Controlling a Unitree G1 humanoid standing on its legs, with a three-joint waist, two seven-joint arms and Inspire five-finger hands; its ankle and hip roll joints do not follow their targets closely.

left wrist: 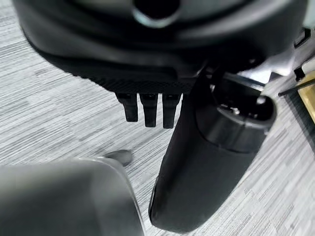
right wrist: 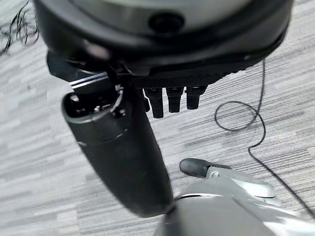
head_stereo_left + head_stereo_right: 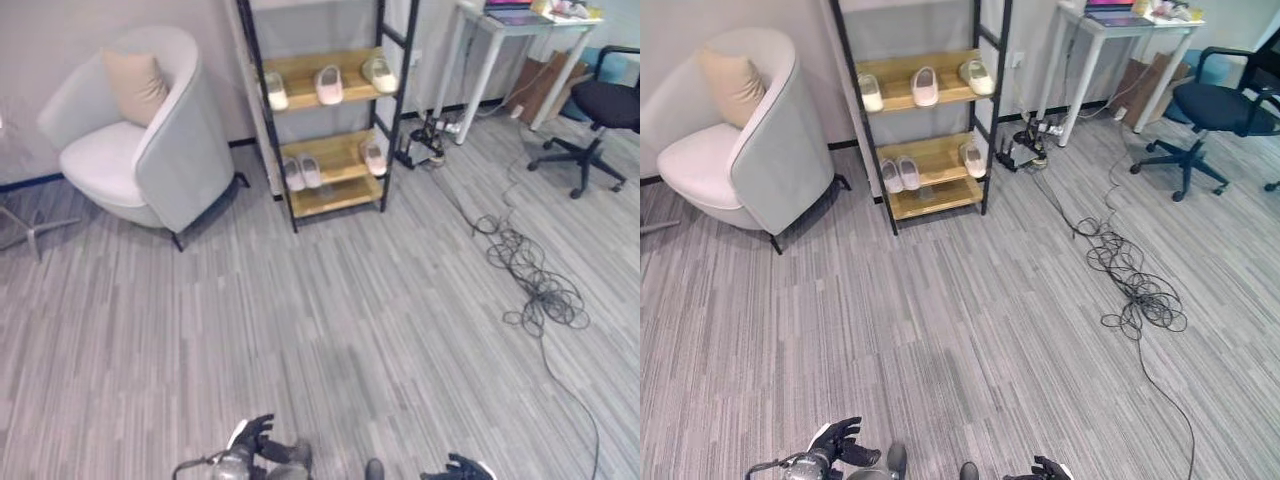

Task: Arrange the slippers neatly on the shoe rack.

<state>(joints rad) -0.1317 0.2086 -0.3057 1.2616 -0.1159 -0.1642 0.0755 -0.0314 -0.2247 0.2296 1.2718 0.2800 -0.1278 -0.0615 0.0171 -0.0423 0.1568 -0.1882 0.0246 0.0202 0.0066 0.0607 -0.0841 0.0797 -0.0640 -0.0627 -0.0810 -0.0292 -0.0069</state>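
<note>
1. Grey striped floor [image 3: 320, 330], with the shoe rack [image 3: 325, 110] up at 12 o'clock against the wall.
2. All the slippers [image 3: 329, 84] I can spot already sit on its two wooden shelves, three per shelf, the right-hand ones a bit apart.
3. Armchair [image 3: 140, 130] at 10, office chair [image 3: 600, 110] at 2.
4. Left hand [image 1: 147, 105] and right hand [image 2: 172, 101] hang relaxed, empty, at 6.
5. I'd walk closer first, then nudge the stragglers level.

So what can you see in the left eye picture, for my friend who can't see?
A black-framed wooden shoe rack stands by the wall with three pale slippers on each of two shelves. A pale armchair sits to its left, and the robot's two hands hang low over grey floor.
</note>
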